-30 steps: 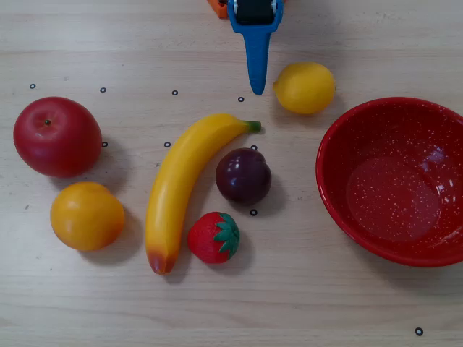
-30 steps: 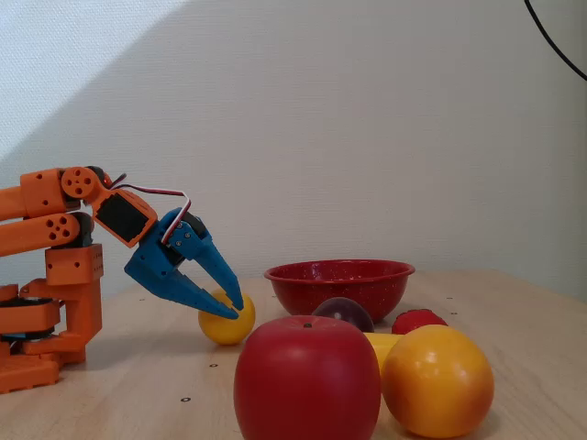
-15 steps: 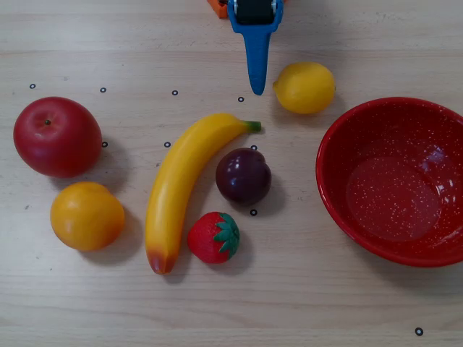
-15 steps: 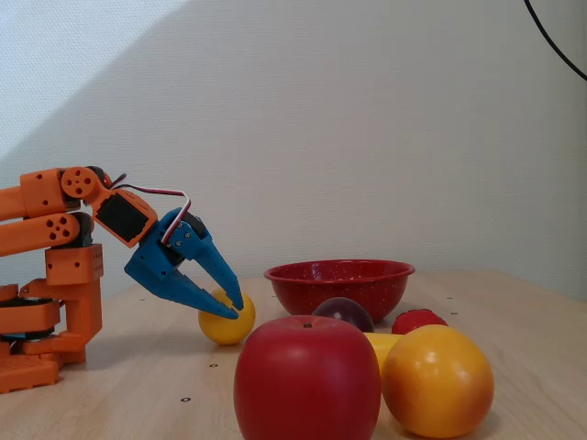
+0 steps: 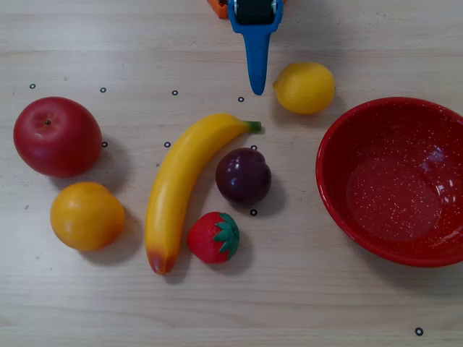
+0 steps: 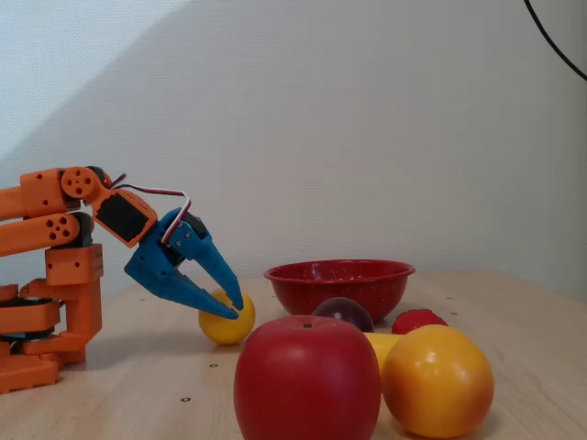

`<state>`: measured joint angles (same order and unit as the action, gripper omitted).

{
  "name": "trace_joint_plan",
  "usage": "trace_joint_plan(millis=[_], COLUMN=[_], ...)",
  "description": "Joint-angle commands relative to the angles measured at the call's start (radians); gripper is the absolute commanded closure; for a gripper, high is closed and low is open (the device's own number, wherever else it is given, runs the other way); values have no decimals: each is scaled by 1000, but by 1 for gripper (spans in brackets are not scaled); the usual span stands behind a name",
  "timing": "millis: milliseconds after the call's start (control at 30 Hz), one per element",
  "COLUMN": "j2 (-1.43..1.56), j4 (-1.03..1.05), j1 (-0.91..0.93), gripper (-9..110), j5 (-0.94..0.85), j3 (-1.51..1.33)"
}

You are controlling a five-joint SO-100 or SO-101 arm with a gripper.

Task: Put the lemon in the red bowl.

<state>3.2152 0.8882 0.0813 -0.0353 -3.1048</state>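
The lemon [image 5: 305,87] lies on the table, just left of the red bowl's far rim in the overhead view. In the fixed view the lemon [image 6: 223,328] sits behind the gripper tips. The red bowl [image 5: 340,210] stands empty at the right; it also shows in the fixed view [image 6: 339,284]. My blue gripper [image 5: 257,88] comes in from the top edge, its tip just left of the lemon and apart from it. In the fixed view the gripper [image 6: 243,310] points down at the table with its jaws together, holding nothing.
A banana [image 5: 181,188], a purple plum [image 5: 243,176], a strawberry [image 5: 214,237], a red apple [image 5: 56,136] and an orange-yellow round fruit [image 5: 87,215] lie left of the bowl. The orange arm base [image 6: 50,293] stands at the left in the fixed view.
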Motion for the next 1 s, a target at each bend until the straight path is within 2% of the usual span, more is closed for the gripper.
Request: trace_joint_plan(millis=[0, 233, 467, 767, 967], j2=[-32, -150, -325, -541, -664], j4=[-41, -28, 150, 339, 394], j1=[15, 3, 6, 64, 123], gripper=[101, 101, 101, 101, 101], j5=[67, 130, 91, -55, -190], j3=[0, 127, 377, 663, 775])
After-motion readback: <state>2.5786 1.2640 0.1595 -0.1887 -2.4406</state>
